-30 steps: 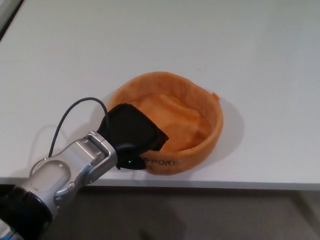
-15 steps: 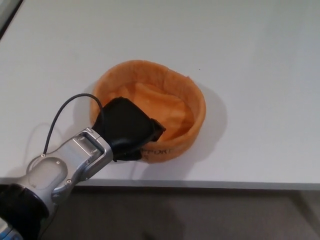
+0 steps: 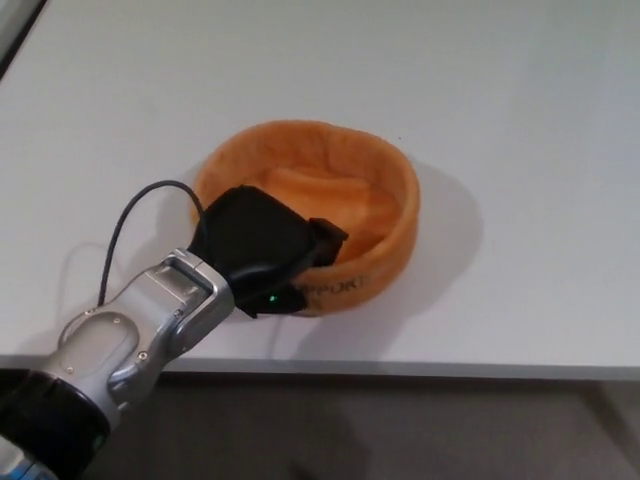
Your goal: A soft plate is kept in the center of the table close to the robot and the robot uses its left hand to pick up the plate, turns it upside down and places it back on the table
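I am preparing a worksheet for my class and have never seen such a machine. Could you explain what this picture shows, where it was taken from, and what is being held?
The picture comes from a camera on a humanoid robot's head, looking down at a white table. The silver arm entering from the lower left is the robot's own left arm, ending in a black robot hand. Held just above the table, near its front edge, is a soft orange plate with raised fabric sides, open side up. The robot hand is closed over the plate's near rim, gripping it. The plate has not yet been turned over. The robot's right hand does not appear in the picture.
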Motion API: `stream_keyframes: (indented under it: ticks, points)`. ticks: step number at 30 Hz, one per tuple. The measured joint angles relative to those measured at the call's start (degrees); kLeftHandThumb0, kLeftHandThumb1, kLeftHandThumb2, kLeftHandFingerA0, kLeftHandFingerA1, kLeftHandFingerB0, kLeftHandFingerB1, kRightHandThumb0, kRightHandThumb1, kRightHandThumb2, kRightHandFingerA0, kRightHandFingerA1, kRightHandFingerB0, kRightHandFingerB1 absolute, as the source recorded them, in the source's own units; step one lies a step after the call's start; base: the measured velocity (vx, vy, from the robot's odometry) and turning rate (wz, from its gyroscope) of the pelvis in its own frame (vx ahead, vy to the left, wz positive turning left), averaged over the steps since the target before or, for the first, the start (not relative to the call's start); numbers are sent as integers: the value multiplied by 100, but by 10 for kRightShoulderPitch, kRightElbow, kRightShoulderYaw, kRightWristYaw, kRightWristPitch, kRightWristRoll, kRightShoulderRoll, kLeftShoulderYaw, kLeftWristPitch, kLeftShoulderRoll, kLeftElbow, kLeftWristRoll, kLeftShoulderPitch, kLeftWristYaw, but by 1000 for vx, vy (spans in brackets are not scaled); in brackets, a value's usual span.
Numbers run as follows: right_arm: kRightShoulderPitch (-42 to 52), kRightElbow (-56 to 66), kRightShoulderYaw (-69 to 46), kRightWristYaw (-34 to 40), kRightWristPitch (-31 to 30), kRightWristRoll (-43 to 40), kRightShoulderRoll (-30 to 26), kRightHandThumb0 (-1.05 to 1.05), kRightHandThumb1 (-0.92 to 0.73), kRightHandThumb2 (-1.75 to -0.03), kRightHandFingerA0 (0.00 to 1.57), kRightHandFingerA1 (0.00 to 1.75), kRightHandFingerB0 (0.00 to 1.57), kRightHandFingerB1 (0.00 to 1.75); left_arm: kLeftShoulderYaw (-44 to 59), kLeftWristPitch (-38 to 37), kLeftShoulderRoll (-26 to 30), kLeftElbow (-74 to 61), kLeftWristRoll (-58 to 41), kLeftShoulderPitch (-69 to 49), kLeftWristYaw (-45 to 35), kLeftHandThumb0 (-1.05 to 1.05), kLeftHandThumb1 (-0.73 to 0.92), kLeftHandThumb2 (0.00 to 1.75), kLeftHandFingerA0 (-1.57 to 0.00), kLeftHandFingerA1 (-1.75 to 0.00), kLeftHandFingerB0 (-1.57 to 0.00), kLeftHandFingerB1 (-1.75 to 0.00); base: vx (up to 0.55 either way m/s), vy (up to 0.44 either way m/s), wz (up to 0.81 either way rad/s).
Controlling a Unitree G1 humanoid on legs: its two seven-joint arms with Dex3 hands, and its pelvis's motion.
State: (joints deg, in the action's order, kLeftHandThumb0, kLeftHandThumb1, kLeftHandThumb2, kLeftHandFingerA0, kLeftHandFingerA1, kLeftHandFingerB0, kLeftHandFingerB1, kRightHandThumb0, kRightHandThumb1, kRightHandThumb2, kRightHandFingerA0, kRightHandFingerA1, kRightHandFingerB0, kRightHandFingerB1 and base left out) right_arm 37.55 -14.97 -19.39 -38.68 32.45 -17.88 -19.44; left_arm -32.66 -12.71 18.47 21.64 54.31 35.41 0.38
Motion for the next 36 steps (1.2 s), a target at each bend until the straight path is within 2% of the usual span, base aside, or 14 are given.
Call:
stream_keyframes:
  ticks: [2,3,7,8,12,17,18,19,20,21,26,28,29,36]
  points:
    - [0,2,0,0,0,0,0,-85,-77,-107,31,49,12,40,6,1,-11,-11,-17,-7,-21,-30,58,57,-84,-175,-73,-173,0,0,0]
    - [0,2,0,0,0,0,0,-83,-92,-70,38,38,17,27,9,1,-15,-14,-23,-10,-28,-26,54,57,-87,-175,-76,-175,0,0,0]
    - [0,4,1,0,0,0,0,-82,-92,-69,38,40,19,27,28,8,-40,-32,-58,-30,-63,-27,52,58,-90,-175,-79,-175,0,0,0]
    - [1,7,1,0,-1,0,0,-81,-92,-69,36,42,18,27,35,9,-47,-37,-70,-37,-73,-34,53,61,-90,-175,-78,-175,0,0,0]
    - [6,24,1,0,-4,0,0,-82,-92,-68,36,41,19,27,56,12,-69,-49,-108,-54,-104,-41,57,60,-91,-175,-79,-175,0,0,0]
    - [7,31,1,0,-7,0,0,-80,-92,-68,37,42,18,27,85,22,-91,-71,-154,-68,-138,-28,59,58,-87,-175,-72,-175,0,0,0]
    - [7,31,1,0,-7,0,0,-81,-92,-69,37,41,18,27,90,25,-95,-76,-162,-70,-144,-31,43,86,-119,-140,-100,-130,0,0,0]
    - [7,32,1,0,-7,0,0,-81,-92,-69,37,41,18,27,93,27,-98,-78,-166,-71,-146,-31,43,86,-119,-140,-100,-130,0,0,0]
    - [7,32,1,0,-7,0,0,-82,-92,-68,37,41,18,27,104,33,-109,-87,-181,-73,-155,-25,58,61,-86,-175,-69,-175,0,0,0]
    - [7,32,1,0,-7,0,0,-82,-91,-68,36,40,17,26,111,37,-116,-93,-190,-75,-161,-21,57,65,-86,-175,-69,-175,0,0,0]
    - [7,33,1,0,-7,0,0,-83,-91,-68,36,40,16,25,142,59,-153,-114,-234,-84,-182,-25,56,63,-94,-175,-73,-175,0,0,0]
    - [7,33,1,0,-7,0,0,-82,-91,-68,37,42,17,26,158,72,-172,-125,-256,-87,-190,-30,57,60,-90,-175,-71,-174,0,0,0]
    - [8,34,1,0,-8,0,0,-82,-92,-69,36,42,16,25,166,78,-180,-129,-266,-88,-194,-29,57,62,-95,-175,-69,-175,0,0,0]
    - [8,39,2,0,-9,0,0,-82,-91,-68,35,42,16,26,214,116,-233,-153,-332,-91,-208,-31,58,62,-95,-175,-72,-175,0,0,0]
